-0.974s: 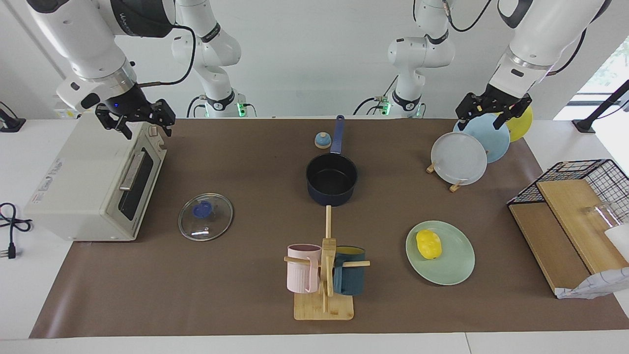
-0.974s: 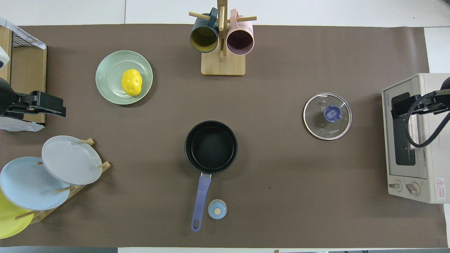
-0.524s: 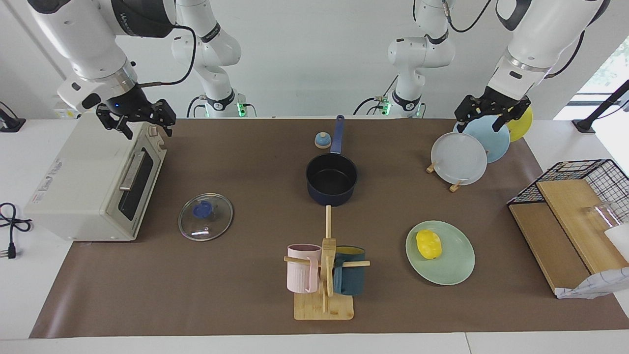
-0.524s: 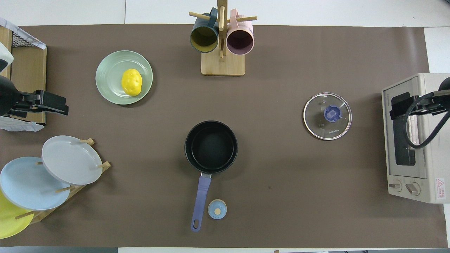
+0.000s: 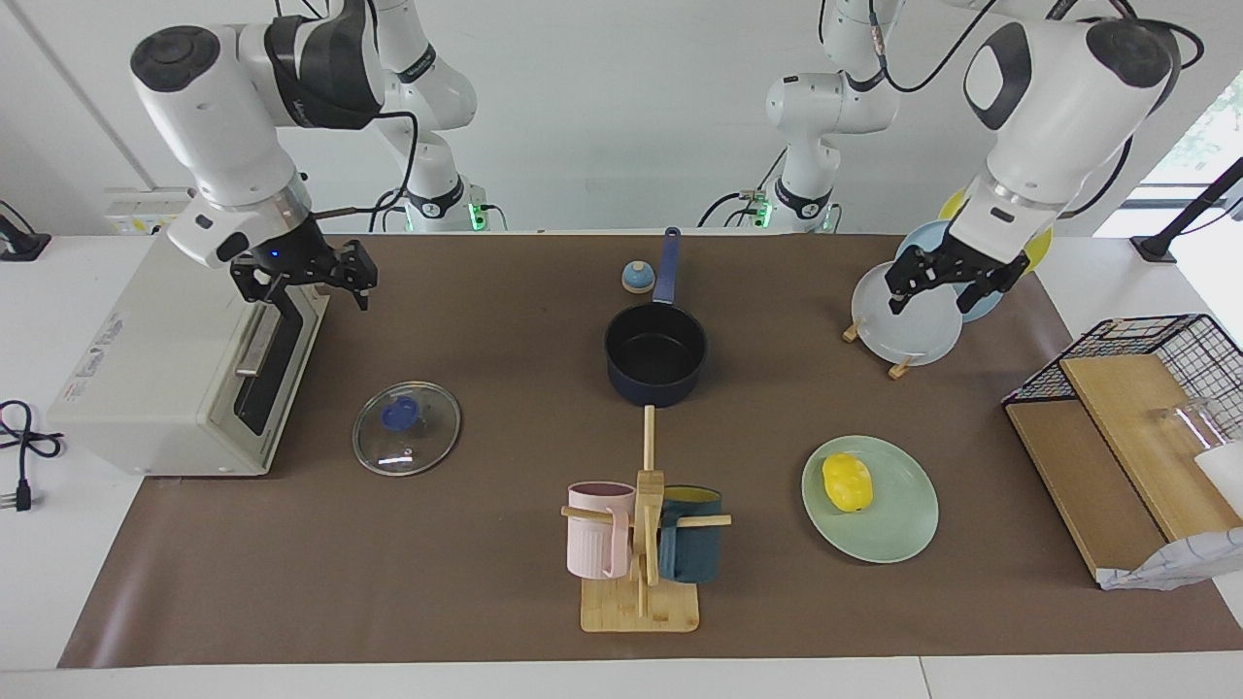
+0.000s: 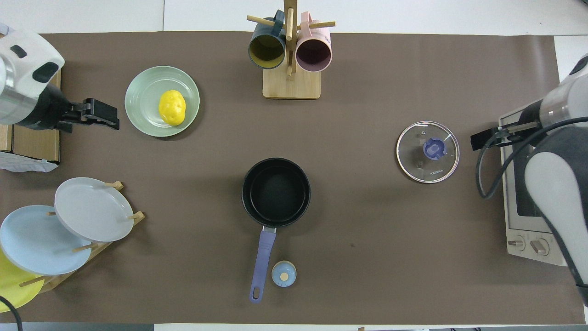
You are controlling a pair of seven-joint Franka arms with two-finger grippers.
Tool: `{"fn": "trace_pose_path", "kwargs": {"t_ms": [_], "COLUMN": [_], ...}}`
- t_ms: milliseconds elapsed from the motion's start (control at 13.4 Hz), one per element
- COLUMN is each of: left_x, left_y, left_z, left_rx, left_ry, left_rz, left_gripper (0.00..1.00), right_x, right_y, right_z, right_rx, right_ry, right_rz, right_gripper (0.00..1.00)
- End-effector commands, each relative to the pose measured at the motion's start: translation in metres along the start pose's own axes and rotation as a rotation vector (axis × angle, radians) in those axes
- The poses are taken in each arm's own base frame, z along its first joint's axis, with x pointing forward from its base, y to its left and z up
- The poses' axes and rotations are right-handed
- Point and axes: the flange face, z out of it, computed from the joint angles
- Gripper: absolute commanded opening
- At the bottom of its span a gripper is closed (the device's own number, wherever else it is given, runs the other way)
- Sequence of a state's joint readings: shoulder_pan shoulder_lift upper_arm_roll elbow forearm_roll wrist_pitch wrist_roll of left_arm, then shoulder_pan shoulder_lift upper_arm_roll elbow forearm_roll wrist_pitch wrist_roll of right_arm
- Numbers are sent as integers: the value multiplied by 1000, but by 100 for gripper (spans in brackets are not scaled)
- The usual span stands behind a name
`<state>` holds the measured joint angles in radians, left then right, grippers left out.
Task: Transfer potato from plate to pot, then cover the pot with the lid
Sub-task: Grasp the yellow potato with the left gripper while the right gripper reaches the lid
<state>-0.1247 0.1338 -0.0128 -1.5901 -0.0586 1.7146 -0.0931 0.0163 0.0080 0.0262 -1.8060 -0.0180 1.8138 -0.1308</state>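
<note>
Sitting lumpy, one yellow potato [image 5: 847, 482] on round mint plate [image 5: 898, 529], 4 o'clock from black-lined pot [image 5: 655, 351]; glass lid [image 5: 406, 428] lying flat. Hovering released: left gripper [image 5: 950, 282], right gripper [image 5: 309, 276].

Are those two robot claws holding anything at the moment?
No. The left gripper hangs open near the mint plate, the right gripper open over the toaster oven's front. The potato lies untouched on its plate.
</note>
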Motion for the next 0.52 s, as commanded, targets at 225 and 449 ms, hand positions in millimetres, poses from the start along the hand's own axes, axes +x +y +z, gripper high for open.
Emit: {"fn": "trace_pose_path", "kwargs": {"t_ms": [225,449], "left_x": [82,106], "left_y": [20,36], "left_z": [123,169], "left_rx": [-8,-12], "left_ry": [20,59], "left_rz": [7,-17], "left_gripper": [100,100], "right_x": [22,32], "right_y": [-7,-10], "right_z": [120,150], "right_rx": [12,10], "right_ry": [36,69], "right_rz": [-57,-70], "right_gripper": [100,100]}}
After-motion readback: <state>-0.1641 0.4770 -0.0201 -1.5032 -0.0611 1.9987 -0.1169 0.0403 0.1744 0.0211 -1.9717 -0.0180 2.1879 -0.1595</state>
